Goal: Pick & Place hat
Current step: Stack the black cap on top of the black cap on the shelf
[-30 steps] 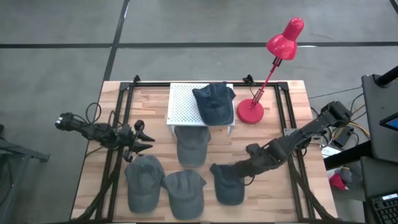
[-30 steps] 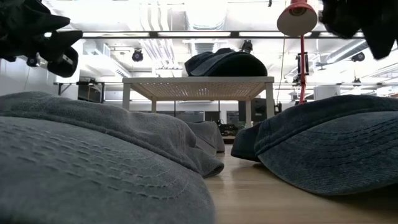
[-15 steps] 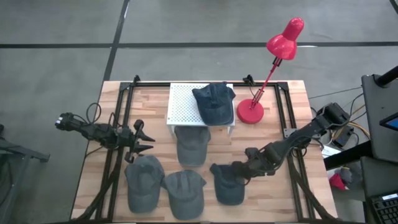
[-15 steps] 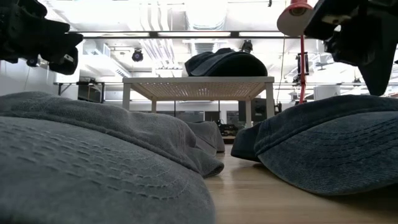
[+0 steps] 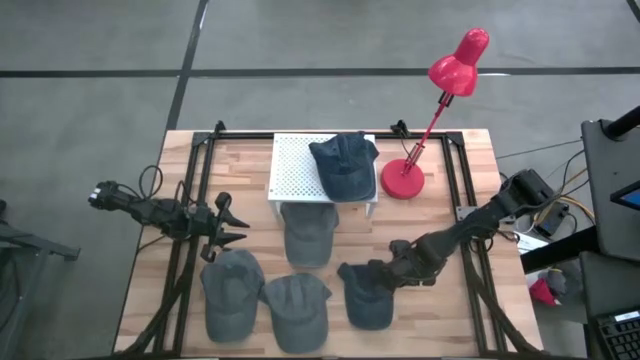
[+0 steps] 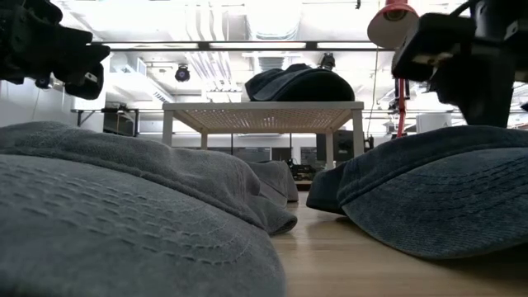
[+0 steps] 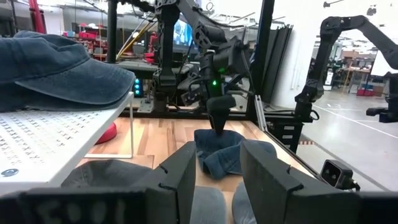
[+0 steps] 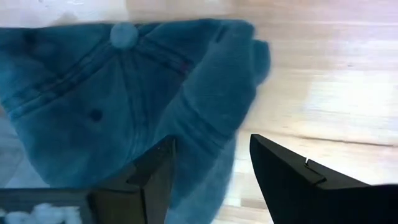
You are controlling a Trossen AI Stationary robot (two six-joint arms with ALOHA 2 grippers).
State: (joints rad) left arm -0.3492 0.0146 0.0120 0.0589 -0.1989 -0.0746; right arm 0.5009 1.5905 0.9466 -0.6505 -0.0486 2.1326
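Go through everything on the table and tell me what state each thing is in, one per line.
Right gripper: open, over the dark blue cap's crown
Left gripper: open, waiting at the table's left side
Dark blue cap: flat on the table
Cap on the white rack: resting on top
Three grey caps: flat on the table
Red lamp: upright

5 hats [image 5: 345,166]; 1 lamp [image 5: 440,100]; 1 rack [image 5: 295,170]

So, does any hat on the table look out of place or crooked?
Only slightly: the hat on the white rack is dark blue and overhangs the rack's edge. The dark blue hat under the right gripper looks rumpled.
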